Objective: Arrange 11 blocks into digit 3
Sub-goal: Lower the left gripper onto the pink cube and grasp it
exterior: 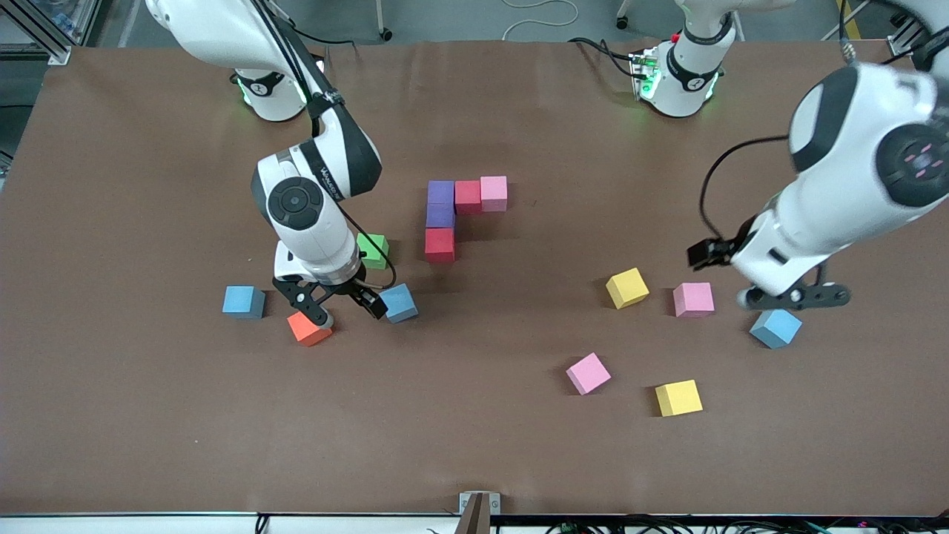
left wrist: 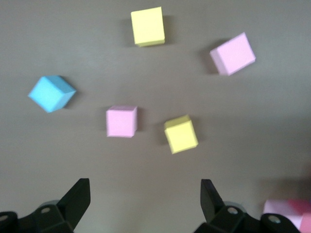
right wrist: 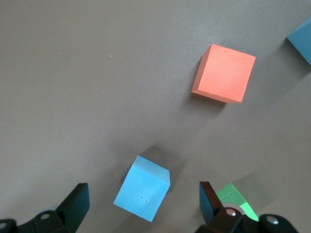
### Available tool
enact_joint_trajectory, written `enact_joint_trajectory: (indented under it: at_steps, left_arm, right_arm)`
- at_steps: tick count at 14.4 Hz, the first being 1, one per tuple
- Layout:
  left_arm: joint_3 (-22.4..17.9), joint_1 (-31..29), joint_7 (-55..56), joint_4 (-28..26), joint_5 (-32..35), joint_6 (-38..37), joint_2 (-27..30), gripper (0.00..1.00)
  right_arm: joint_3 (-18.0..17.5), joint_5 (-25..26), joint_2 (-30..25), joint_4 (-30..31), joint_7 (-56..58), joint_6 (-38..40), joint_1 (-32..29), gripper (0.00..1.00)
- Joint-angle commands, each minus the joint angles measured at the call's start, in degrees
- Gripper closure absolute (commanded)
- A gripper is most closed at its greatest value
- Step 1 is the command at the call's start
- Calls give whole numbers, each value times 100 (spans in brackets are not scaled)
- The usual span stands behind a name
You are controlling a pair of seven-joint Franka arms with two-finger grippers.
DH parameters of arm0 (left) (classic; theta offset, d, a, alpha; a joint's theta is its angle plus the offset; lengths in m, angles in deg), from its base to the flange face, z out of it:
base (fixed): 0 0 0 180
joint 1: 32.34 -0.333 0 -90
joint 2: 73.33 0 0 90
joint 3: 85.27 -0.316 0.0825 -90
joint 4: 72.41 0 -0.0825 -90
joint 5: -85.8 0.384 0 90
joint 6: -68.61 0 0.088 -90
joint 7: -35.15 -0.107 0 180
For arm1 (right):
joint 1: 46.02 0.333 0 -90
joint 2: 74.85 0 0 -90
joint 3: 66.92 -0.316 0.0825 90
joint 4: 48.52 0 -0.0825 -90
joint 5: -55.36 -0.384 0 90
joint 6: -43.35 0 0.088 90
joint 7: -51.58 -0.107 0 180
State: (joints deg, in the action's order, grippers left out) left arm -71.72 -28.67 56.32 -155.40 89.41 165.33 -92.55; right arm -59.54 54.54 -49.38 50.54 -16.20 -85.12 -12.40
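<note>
Five matte foam cubes [exterior: 454, 211] form an L mid-tabletop [exterior: 148, 415]; five lie loose toward four o'clock. Right end effector [exterior: 342, 305], fingers apart, hovers beside the orange cube [exterior: 308, 328]. Left end effector [exterior: 793, 297], fingers apart, hovers high above bare tabletop.

Five matte cubes, two purple [exterior: 440, 193], two red [exterior: 440, 245] and one pink [exterior: 494, 193], touch in an L mid-table; orange [exterior: 308, 328], yellow [exterior: 627, 288], pink [exterior: 693, 299] and blue [exterior: 775, 328] cubes lie scattered nearer the front camera.
</note>
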Motion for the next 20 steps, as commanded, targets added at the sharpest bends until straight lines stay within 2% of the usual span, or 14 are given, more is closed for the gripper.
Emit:
enact_joint_trajectory:
  at_steps: [1, 4, 9, 13, 16, 20]
  left_arm:
    - [7, 221, 842, 134, 26, 529, -494, 0]
    - [7, 300, 1248, 160, -1, 1188, -1170, 0]
    - [-54, 494, 1994, 291, -1, 2235, -1988, 0]
    - [-54, 590, 2804, 546, -18, 2631, -2410, 0]
    - [-81, 590, 2840, 661, -10, 3114, -2701, 0]
    - [-81, 643, 2787, 1100, -10, 3290, -3061, 0]
  right_arm:
    - [-53, 126, -68, 95, -70, -38, -58, 0]
    - [-53, 126, -69, 95, -61, -20, -58, 0]
    - [-53, 135, -69, 87, -61, -29, -58, 0]
    - [-53, 135, -69, 87, -61, -29, -49, 0]
    - [-53, 126, -60, 95, -78, -37, -5, 0]
    - [-61, 117, -51, 87, -192, -73, 12, 0]
